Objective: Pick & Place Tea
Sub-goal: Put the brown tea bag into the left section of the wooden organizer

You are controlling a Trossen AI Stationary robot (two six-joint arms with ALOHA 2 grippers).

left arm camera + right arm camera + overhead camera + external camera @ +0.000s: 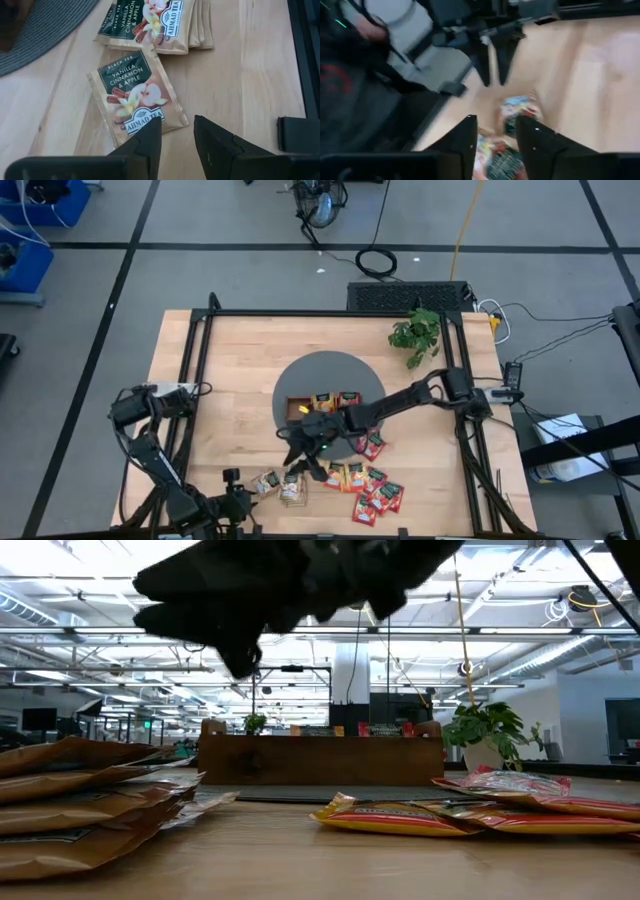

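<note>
Tea sachets lie flat on the wood near the table's front edge: tan ones [265,480] at the left, orange [335,475] and red ones [378,492] to their right. Some stand in the wooden tray [322,402] on the grey round mat [325,375]. My left gripper [177,140] is open, slanting down just short of a single tan sachet [132,95], with a tan stack [160,20] beyond. My right gripper [495,135] is open and nearly level above the sachets between tray and front edge [300,452]. Nothing is between its fingers.
A potted plant [415,332] stands at the table's far right. A black frame rail [300,55] runs along the front edge beside my left gripper. In the low view my right arm [260,600] hangs dark above the middle, tan sachets [80,800] left, orange and red ones [400,815] right.
</note>
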